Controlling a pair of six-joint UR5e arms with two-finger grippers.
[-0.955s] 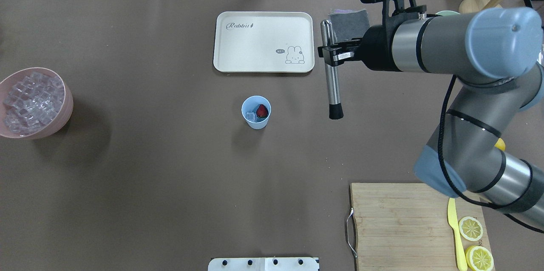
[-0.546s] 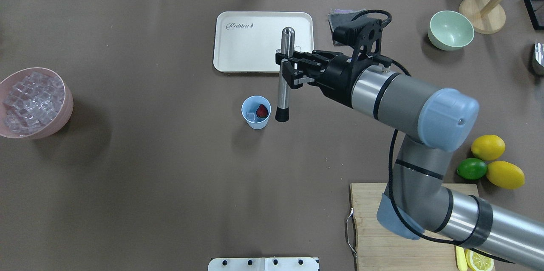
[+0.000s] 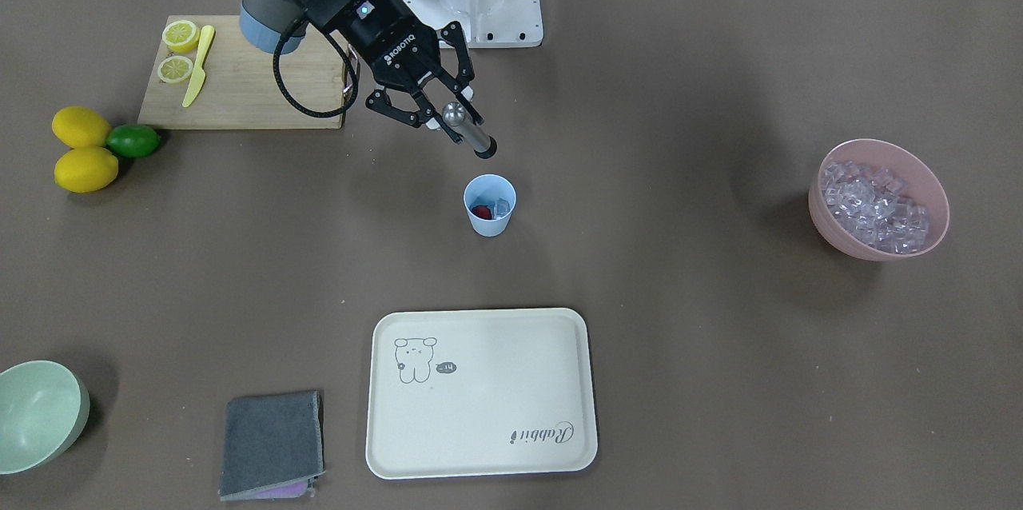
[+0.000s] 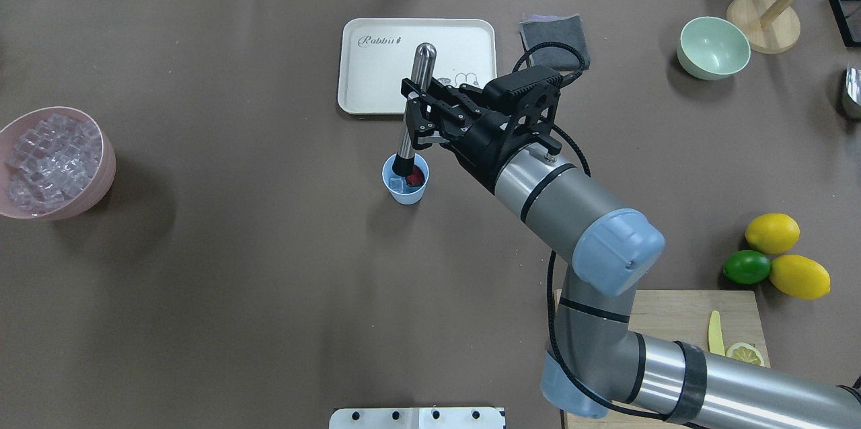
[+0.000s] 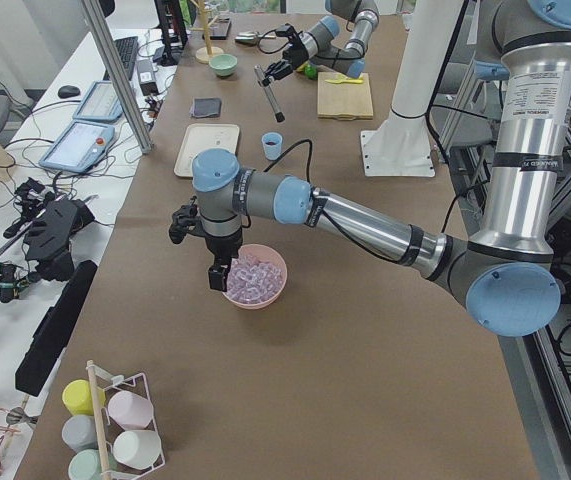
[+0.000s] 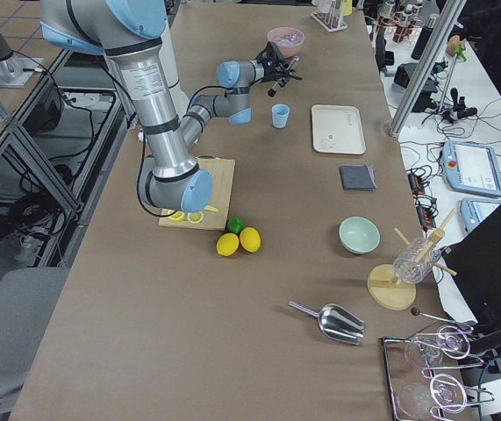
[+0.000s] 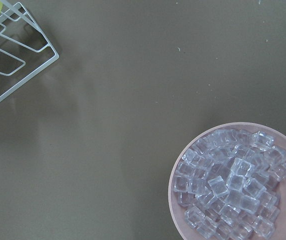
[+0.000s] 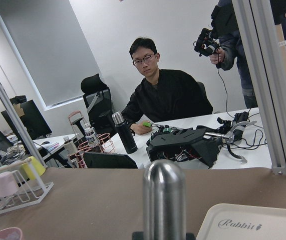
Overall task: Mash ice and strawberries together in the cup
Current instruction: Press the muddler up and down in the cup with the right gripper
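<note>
My right gripper (image 4: 410,111) squeezes the muddler (image 4: 423,60), tip above the cup (image 4: 404,193), far from every edge. My left gripper is open and holds nothing.

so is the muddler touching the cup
Apart. The exterior front-facing view shows a plain gap between the black tip of the muddler and the rim of the cup.

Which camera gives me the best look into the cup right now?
The exterior front-facing view: the cup sits unobstructed, with the strawberry and ice visible inside. Overhead, the muddler held by the right gripper overlaps its mouth. Both side views show it tiny; neither wrist camera shows it.
</note>
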